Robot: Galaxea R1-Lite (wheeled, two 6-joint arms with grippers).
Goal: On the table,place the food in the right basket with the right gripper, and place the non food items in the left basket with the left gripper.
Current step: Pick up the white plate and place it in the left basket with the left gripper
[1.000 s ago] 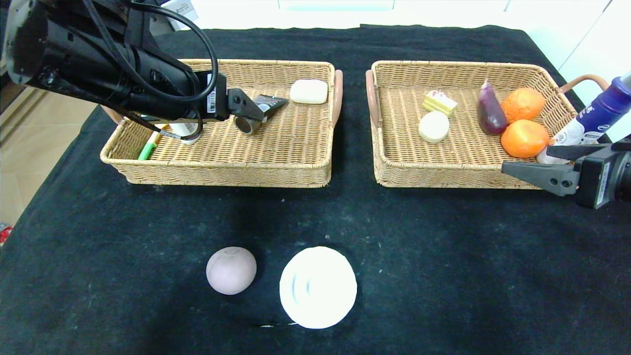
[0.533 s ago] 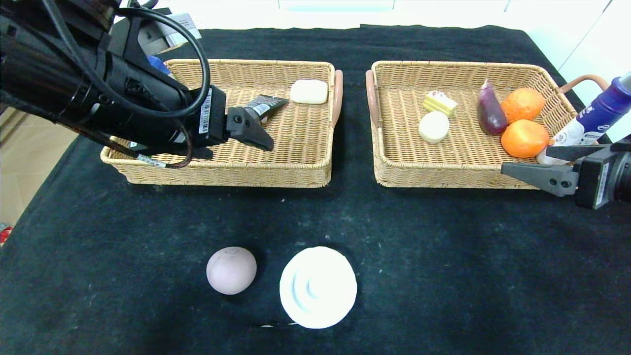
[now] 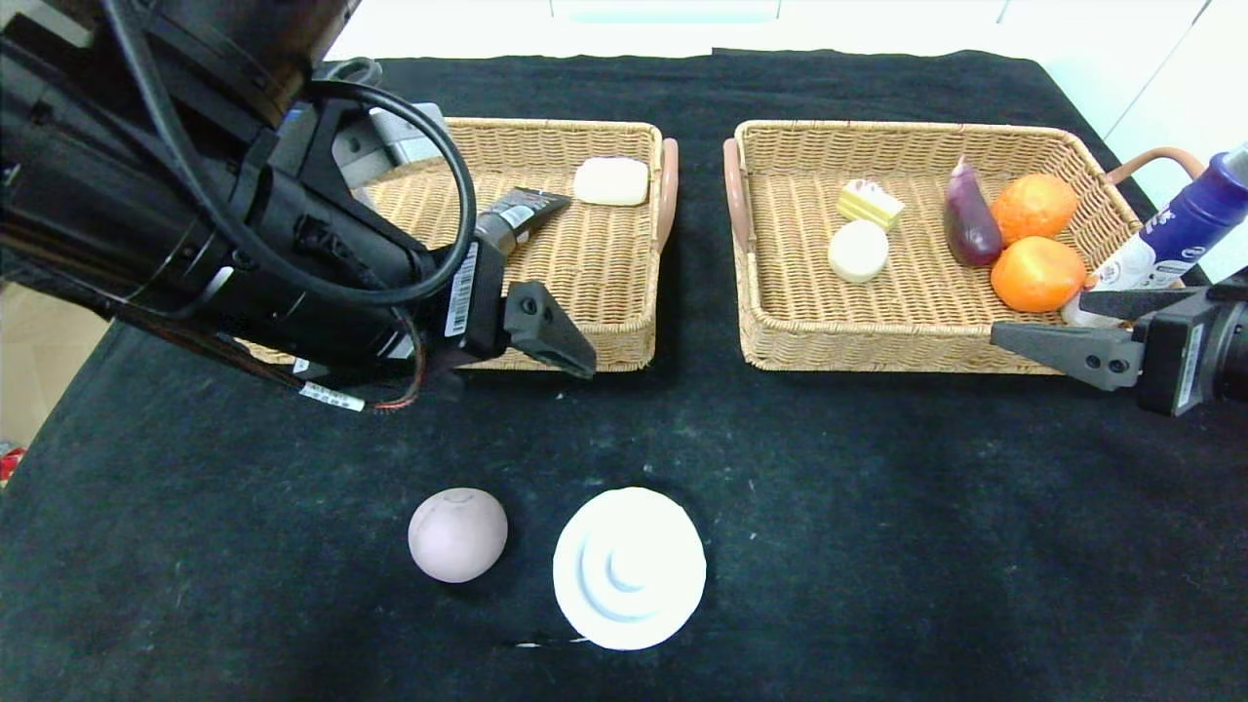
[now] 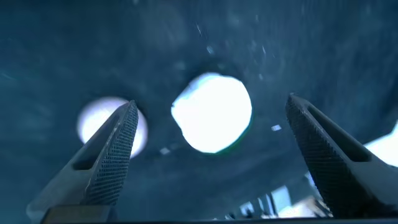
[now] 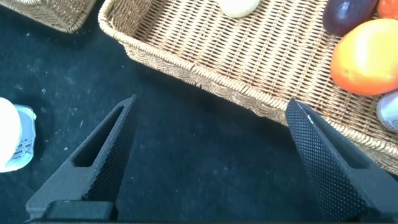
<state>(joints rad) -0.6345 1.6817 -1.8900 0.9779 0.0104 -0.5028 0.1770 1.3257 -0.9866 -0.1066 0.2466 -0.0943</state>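
2 items left on the table (image 3: 877, 546): pinkish-mauve bun (image 3: 457, 534) and round white dish (image 3: 629, 567), just beside each other near the front. Left gripper (image 3: 546, 336) hangs over the left basket's (image 3: 546, 356) front rim, fingers spread wide and empty, probably lining up on the dish (non-food, so its job). Right gripper (image 3: 1058, 331) waits by the right basket (image 3: 877, 356), also agape, holding nothing. Barcode sticker on left arm, unreadable; black tube (image 3: 517, 216) label too small.
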